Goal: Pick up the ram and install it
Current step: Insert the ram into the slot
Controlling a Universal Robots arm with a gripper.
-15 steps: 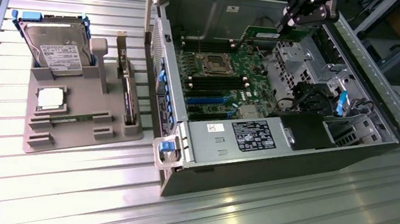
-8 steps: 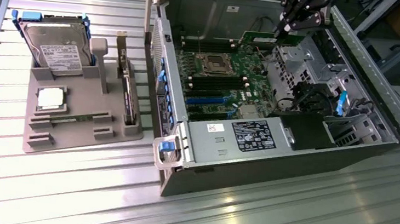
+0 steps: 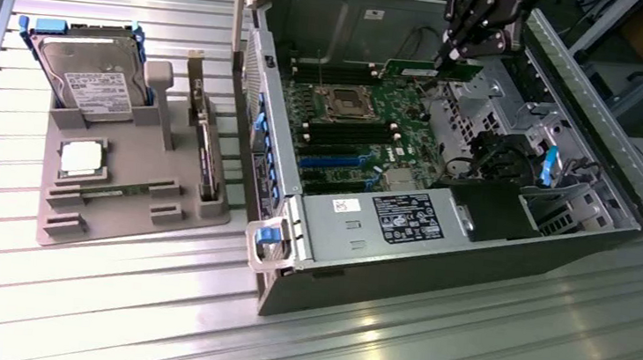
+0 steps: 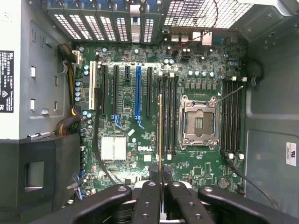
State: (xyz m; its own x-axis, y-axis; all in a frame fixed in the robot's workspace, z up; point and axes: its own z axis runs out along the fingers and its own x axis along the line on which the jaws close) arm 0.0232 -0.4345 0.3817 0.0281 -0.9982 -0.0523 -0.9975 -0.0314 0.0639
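**Robot arm holds memory stick over open PC.** A black two-fingered tool [image 3: 460, 62] hangs inside an open grey metal computer case [image 3: 407, 272]. Its fingers are clamped shut on the ram [image 3: 417, 67], a long, slim green circuit-board stick held on edge by its upper side.

From the wrist camera the ram [image 4: 160, 135] appears edge-on as a thin line running straight out from between the fingers of the tool [image 4: 161, 183]. Directly beneath the tool lies the green motherboard [image 4: 126, 140]. The stick lines up with a bank of long black memory slots [image 4: 169, 116], just beside the square silver processor socket [image 4: 198, 122]. Whether its lower edge touches a slot cannot be told from either view. A second bank of black slots [image 4: 232, 116] sits on the far side of the socket from the held stick.

The case lies on its side on a ribbed silver metal counter [image 3: 459, 352]. Well apart from the tool, outside the case, a grey moulded tray [image 3: 117, 213] rests on the same counter. It carries a silver hard drive [image 3: 94, 83] standing in a blue carrier and a square silver processor chip [image 3: 82, 160] lying flat.
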